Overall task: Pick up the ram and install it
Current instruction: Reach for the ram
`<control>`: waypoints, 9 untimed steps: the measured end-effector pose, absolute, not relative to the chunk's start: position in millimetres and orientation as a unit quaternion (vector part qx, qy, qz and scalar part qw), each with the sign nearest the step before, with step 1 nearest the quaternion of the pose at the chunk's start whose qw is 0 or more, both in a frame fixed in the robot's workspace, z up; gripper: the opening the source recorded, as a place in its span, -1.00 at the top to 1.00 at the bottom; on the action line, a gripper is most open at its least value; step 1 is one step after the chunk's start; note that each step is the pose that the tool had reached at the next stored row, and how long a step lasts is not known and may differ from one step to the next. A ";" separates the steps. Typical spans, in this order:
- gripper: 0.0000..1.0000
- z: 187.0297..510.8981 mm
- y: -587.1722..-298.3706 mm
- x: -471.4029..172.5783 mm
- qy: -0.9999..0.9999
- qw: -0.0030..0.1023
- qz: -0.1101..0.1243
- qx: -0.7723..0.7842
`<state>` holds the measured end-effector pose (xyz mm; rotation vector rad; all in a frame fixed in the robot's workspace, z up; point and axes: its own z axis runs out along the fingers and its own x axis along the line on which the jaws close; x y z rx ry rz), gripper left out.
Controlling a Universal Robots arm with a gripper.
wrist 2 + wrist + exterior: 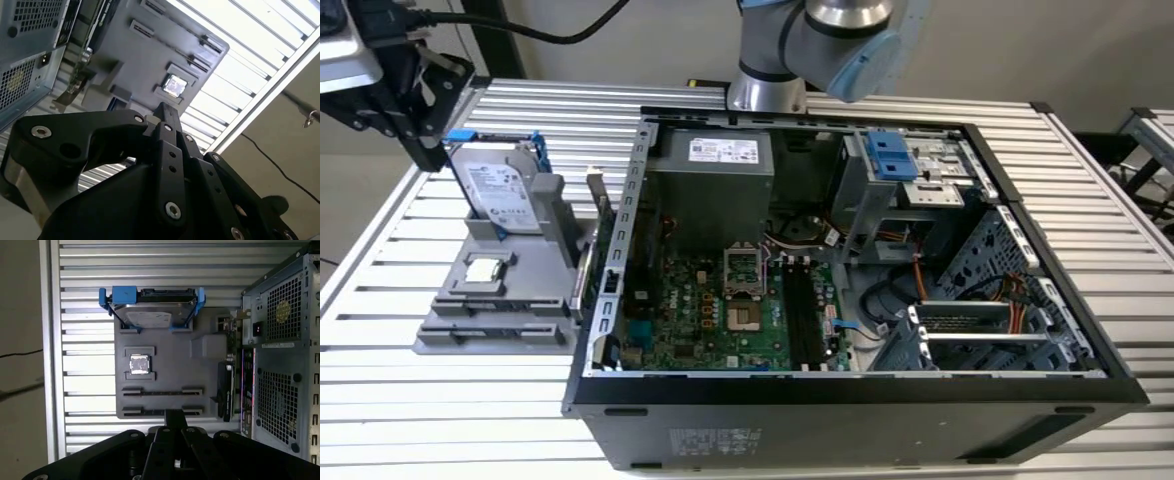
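1. Closest in the exterior view is the open computer case (854, 420). It lies on its side on the slatted table (454, 420) with the motherboard (707, 320) facing up and its long black slots (807, 320) side by side.
2. Just beside the case, on the exterior view's left, sits the grey tray (520, 285) with a small square chip (484, 268) seated in it.
3. Further back on that tray, the silver hard drive (500, 190) stands upright in blue rails.
4. Up in the air over the tray hangs the gripper (176, 416). In both wrist views it is clenched, pads together and carrying nothing.
5. The ram I cannot place for sure. In the first wrist view the tray's two long holders (162, 391) show only thin dark lines between their end clips, and whether one of them is the stick on edge, I cannot tell.
6. Farthest back, the arm (834, 40) rises behind the case.
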<state>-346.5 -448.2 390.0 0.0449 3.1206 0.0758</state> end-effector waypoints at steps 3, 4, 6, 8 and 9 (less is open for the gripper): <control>1.00 389.8 -453.8 -346.9 1.000 0.010 0.024 0.014; 1.00 389.8 -455.1 -347.5 1.000 0.010 0.024 0.014; 1.00 389.5 -456.6 -349.9 1.000 0.010 0.024 0.014; 1.00 389.4 -457.5 -352.7 1.000 0.010 0.024 0.014; 1.00 389.3 -457.9 -354.2 1.000 0.010 0.024 0.014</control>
